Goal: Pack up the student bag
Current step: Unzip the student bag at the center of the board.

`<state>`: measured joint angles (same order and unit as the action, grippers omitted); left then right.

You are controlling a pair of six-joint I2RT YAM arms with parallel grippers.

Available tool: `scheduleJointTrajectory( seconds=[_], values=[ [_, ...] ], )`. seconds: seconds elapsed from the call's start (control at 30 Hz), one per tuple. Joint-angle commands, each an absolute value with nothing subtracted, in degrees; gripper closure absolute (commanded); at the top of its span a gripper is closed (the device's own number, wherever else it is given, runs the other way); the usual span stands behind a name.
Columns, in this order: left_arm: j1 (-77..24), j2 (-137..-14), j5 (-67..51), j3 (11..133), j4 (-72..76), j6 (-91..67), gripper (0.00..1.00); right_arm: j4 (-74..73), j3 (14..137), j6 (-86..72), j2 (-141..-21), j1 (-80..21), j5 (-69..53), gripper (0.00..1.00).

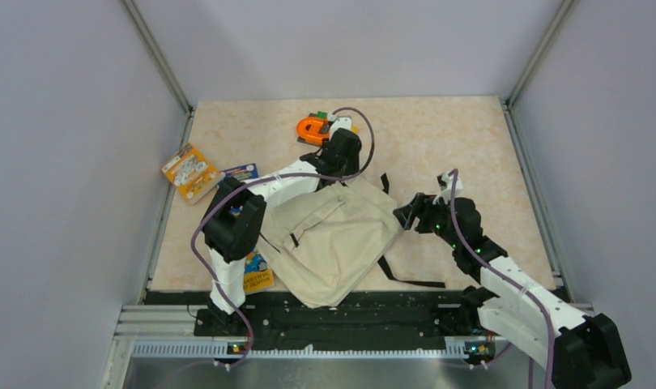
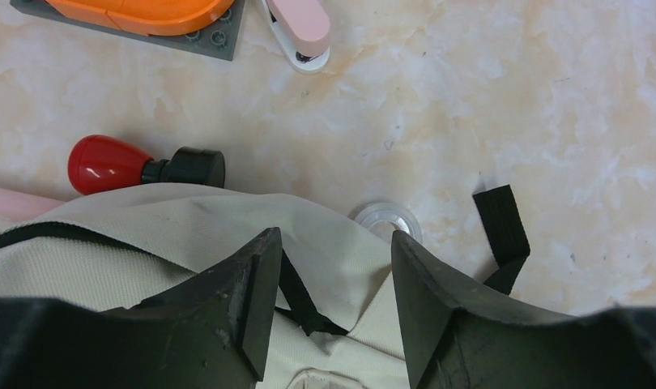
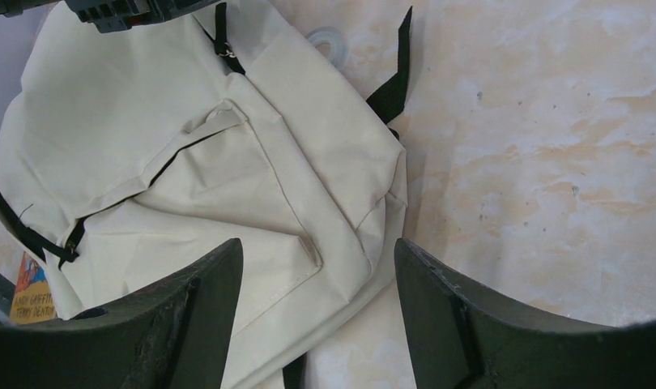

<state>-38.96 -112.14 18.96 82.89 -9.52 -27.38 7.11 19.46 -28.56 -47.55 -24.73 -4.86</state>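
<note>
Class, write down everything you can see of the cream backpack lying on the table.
The student bag is cream-beige fabric, lying flat and rumpled, front up, near the front edge of the table. It has a front pocket, a black zipper pull and black straps trailing onto the table beside it. Whether it is zipped shut is unclear. One corner overlaps an orange book. The open left hand hovers over its far edge; contact is unclear.
</note>
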Motion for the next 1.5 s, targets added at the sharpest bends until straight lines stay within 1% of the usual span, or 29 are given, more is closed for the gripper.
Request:
scheduleJointTrajectory(
  seconds=[0.0,0.23,0.43,0.77,1.03,1.1,1.3,1.37,1.47],
  values=[
    [-40.0,-112.8,25.5,84.9,-11.1,-27.4,0.44,7.6,19.2,-28.0,-46.4,-25.5,-6.1,0.33],
    [-40.9,-112.0,28.0,83.0,-12.0,-28.4,0.46,7.3,19.3,-28.0,-46.0,-25.5,-5.7,0.33],
    [-41.2,-112.9,29.6,83.0,-14.7,-30.5,0.51,6.8,19.4,-28.0,-46.0,-25.5,-5.1,0.33],
    [-41.4,-114.8,27.5,82.3,-14.9,-32.3,0.54,6.3,19.4,-28.0,-45.9,-25.5,-4.6,0.33],
    [-41.5,-116.0,27.6,82.0,-15.9,-33.0,0.62,6.4,19.3,-27.9,-46.0,-25.5,-4.4,0.33],
    [-41.5,-116.2,28.1,81.9,-16.3,-33.1,0.65,6.6,19.3,-27.7,-46.0,-25.5,-4.7,0.30],
    [-41.7,-114.5,29.6,79.1,-13.7,-33.5,0.76,7.4,19.4,-27.3,-48.1,-25.5,-6.0,0.28],
    [-41.7,-114.1,29.3,78.6,-13.0,-33.6,0.81,7.8,19.4,-27.5,-49.5,-25.5,-6.8,0.27],
    [-41.7,-113.4,28.5,78.1,-11.9,-33.8,0.91,8.2,20.1,-28.8,-52.0,-25.5,-9.2,0.27]
  ],
)
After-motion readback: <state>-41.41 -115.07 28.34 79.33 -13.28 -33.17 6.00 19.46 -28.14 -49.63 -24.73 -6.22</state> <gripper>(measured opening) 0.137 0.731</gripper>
